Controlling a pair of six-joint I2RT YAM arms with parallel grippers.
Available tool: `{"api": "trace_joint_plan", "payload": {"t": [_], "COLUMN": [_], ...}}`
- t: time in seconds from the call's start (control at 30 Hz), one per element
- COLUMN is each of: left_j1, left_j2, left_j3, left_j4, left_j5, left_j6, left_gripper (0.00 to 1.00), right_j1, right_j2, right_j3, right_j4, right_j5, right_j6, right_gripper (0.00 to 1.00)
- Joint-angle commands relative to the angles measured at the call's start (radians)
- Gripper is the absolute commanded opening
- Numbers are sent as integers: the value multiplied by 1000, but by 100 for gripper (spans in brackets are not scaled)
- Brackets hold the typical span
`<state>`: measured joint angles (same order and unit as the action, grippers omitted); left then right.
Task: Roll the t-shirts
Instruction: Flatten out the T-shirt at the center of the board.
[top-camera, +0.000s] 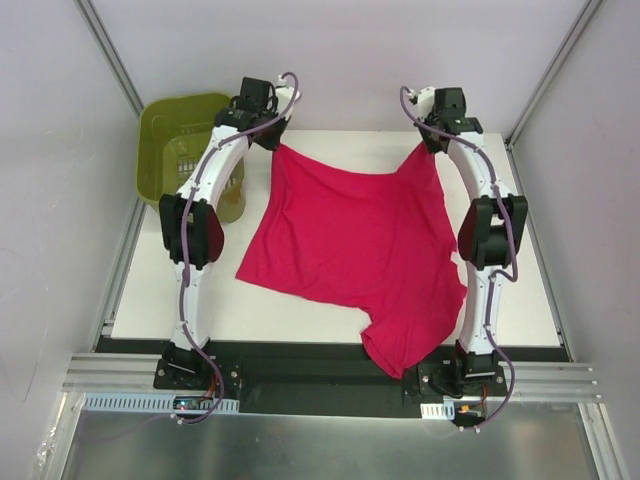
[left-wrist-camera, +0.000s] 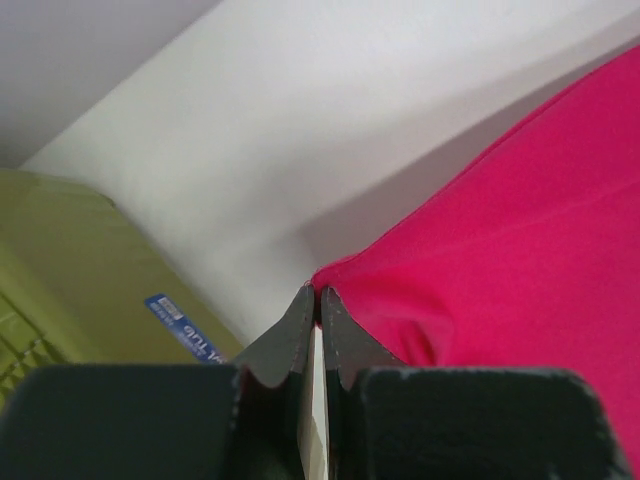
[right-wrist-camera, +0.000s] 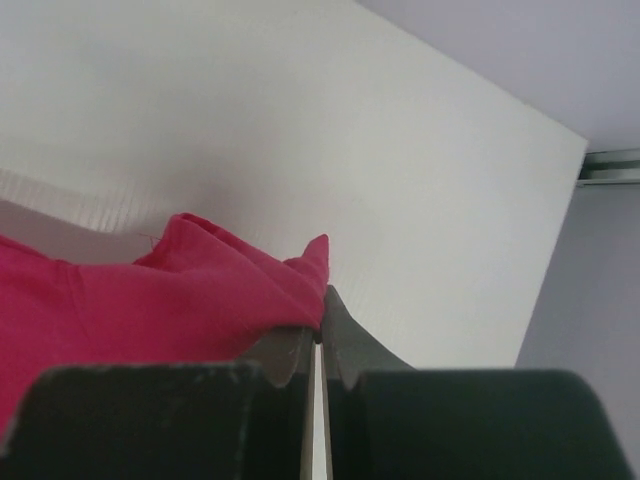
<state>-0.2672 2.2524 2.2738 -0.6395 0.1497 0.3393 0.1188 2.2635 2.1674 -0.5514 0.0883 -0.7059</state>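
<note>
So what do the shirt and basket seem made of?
The shirt looks like thin, soft matte fabric: it bunches and creases where the left gripper and right gripper pinch it. The basket looks like moulded plastic, faintly glossy, with slotted walls.

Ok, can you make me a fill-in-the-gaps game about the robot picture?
The t-shirt lies on a ____ table.
The left gripper and right gripper are both ____ on it.
The basket is coloured ____.
It stands ____ of the t-shirt.
Missing words: white, shut, green, left.

Top overhead; wrists close, forward; share t-shirt (top-camera: 350, 240).
</note>
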Motion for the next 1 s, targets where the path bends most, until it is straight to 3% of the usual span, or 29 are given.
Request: {"api": "trace_joint_plan", "payload": {"t": [0.0,0.23,0.43,0.73,0.83,0.97], "left_j1": [-7,-13,-21,-21,-21,0], "left_j2": [-186,-378,-548,-868,-973,-1073], "left_j3": [44,10,-16,-152,-214,-250], "left_j4": [-8,-26,-35,-51,-58,-71], "left_j5": [66,79,91,103,111,175], "left_j6": [-29,-25,-22,-23,-14,-13], "left_gripper": [0,0,0,0,0,0], "right_j1": [-25,-64,-38,162,171,160], "right_j2": [-201,-500,-720,-1094,-1151,-1231], "right_j3": [55,-95,-125,-267,-204,-89], "right_j4": [30,-56,-157,-245,-366,-481], "right_j5": [71,65,67,329,347,203], "right_j6": [52,79,40,-35,-3,-27], "right_gripper": [1,1,1,1,1,1]}}
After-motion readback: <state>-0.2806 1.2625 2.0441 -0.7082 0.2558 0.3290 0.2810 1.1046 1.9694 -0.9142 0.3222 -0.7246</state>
